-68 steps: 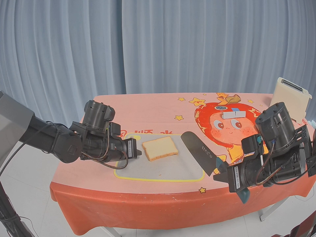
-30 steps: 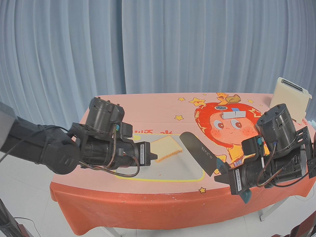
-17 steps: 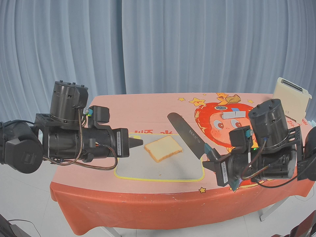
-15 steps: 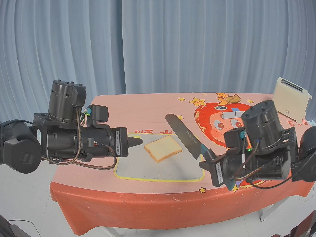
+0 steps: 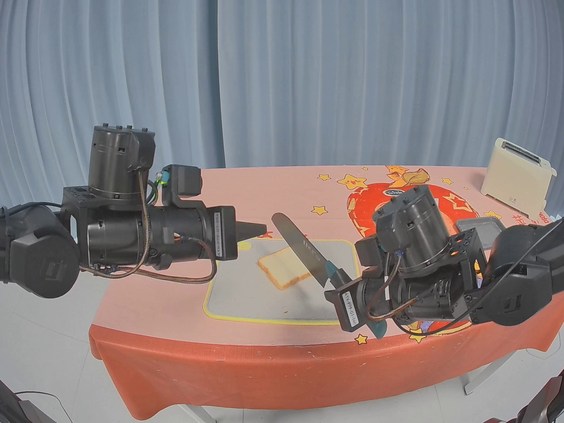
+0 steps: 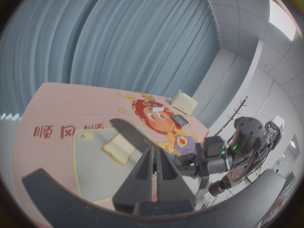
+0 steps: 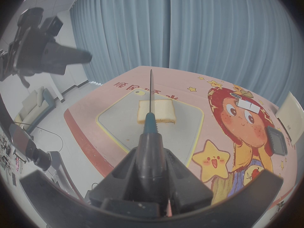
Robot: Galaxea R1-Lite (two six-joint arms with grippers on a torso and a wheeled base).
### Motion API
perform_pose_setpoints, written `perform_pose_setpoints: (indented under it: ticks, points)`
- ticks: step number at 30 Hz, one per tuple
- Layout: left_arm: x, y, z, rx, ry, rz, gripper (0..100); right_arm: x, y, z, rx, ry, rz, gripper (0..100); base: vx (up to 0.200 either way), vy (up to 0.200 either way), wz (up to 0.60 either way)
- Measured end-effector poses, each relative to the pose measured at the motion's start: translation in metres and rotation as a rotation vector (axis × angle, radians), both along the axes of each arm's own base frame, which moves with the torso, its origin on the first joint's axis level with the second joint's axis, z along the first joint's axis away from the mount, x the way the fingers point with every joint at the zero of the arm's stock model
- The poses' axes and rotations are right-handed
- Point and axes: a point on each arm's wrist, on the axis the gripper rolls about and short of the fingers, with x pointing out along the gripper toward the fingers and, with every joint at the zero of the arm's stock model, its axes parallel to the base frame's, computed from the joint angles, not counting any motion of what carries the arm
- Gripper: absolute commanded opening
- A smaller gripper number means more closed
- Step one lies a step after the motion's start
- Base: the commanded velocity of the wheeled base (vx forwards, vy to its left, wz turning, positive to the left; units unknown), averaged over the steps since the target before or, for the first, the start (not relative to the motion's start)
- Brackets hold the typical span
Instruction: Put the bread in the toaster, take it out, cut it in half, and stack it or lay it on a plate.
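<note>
The right claw (image 5: pixel 341 283) is gripping the knife (image 5: pixel 299 247) by its handle over the bread slice (image 5: pixel 283 267) lying on the cutting board (image 5: pixel 247 292), the shut, empty left claw (image 5: pixel 258 228) is hovering nearby, and the light, soft, crumbly slice is probably wanting steadying at its crust.

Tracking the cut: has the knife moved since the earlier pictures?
Yes. The knife in the right gripper has swung left from the right edge of the cutting board to over the bread.

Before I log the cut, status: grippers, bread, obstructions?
Right gripper shut on knife, blade over bread. Left gripper shut, held aside. Bread uncut on cutting board. Path clear.
</note>
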Motion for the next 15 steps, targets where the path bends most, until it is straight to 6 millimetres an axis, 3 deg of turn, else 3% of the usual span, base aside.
perform_pose_setpoints:
  ticks: [6, 15]
  points:
    - [0.021, -0.002, 0.008, -0.078, -0.153, -0.035, 0, 0.003, 0.005, -0.008, -0.01, 0.017, 0.003, 0, 0.0, 0.0, 0.0]
    - [0.047, 0.0, -0.022, -0.031, -0.185, -0.09, 0, 0.004, 0.008, -0.016, -0.024, 0.038, 0.003, 0, 0.0, 0.0, 0.0]
